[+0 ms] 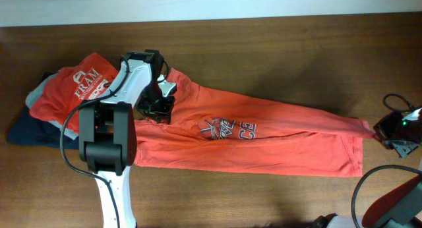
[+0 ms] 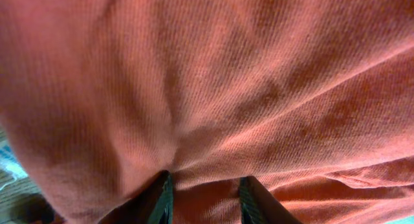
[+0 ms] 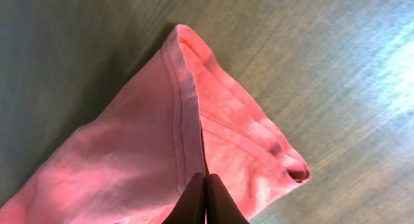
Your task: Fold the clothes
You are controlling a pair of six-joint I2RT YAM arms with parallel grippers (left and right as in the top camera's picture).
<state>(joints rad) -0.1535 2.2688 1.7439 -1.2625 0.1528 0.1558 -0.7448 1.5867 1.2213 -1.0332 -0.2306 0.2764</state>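
The clothes, one orange-red T-shirt [image 1: 277, 139] with a navy-and-white chest print [image 1: 227, 129], lie stretched out long across the wooden table from left to right. My left gripper [image 1: 158, 108] is at the shirt's left end. In the left wrist view, its fingers [image 2: 165, 195] stand partly apart with a bunch of the orange-red cloth [image 2: 207, 88] filling the gap. My right gripper [image 1: 390, 132] is at the far right end. In the right wrist view, it [image 3: 206, 180] is shut tight on a folded hem corner of the shirt [image 3: 187, 107].
A pile of folded garments sits at the left: a red shirt with a white FRAM logo [image 1: 79, 86] on top of grey [image 1: 38, 91] and navy [image 1: 26, 130] pieces, right beside the left arm. Black cables [image 1: 394, 99] loop near the right gripper.
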